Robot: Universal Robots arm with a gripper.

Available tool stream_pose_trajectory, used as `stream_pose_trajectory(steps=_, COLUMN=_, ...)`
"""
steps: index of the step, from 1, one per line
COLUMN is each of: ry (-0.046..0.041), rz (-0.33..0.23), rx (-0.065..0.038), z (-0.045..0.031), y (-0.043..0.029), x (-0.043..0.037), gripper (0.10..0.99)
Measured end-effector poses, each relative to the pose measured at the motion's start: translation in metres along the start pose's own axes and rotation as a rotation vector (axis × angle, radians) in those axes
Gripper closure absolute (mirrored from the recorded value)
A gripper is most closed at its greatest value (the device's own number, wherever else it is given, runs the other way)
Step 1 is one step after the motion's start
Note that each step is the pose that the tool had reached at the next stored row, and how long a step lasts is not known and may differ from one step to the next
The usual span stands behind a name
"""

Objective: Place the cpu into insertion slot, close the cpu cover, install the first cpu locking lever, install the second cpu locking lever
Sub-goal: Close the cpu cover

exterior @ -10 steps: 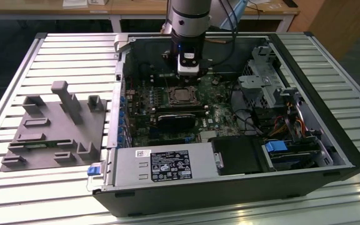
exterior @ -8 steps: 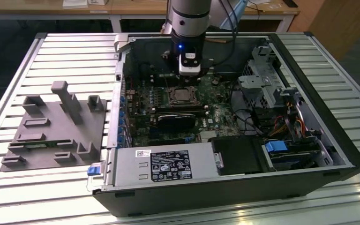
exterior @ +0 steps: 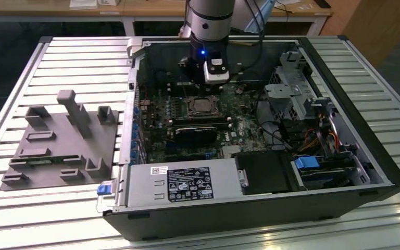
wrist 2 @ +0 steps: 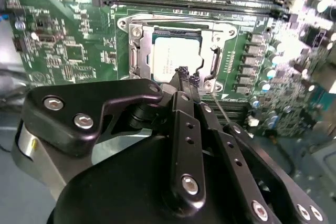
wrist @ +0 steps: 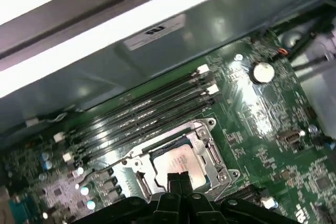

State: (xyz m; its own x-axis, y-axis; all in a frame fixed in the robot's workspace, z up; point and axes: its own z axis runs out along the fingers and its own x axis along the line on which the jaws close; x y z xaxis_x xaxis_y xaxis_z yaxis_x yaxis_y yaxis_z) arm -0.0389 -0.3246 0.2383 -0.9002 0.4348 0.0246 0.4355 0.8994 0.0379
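**Exterior view.** The arm stood in the upper centre of the frame, over the open case on the slatted worktop. The cpu lay at mid-frame, just below the arm's lower end.

**Both wrist views.** The fingers were closed tip against tip and gripped nothing. They were poised just over one edge of the cpu, which sat in the slot. The cover lay flat around the cpu's silvery top. Whether the fingertips touched it could not be told.
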Motion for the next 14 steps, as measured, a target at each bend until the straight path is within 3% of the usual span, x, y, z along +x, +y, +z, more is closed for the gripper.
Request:
stream_pose_trajectory(steps=10, ry=0.0042, rz=-0.181, rx=0.003, z=0.0005, y=0.0, x=0.0, gripper=0.984)
stream_pose_trajectory(steps=14, ry=-0.0024, rz=-0.25, rx=0.002, z=0.001, y=0.0, x=0.0, gripper=0.984)
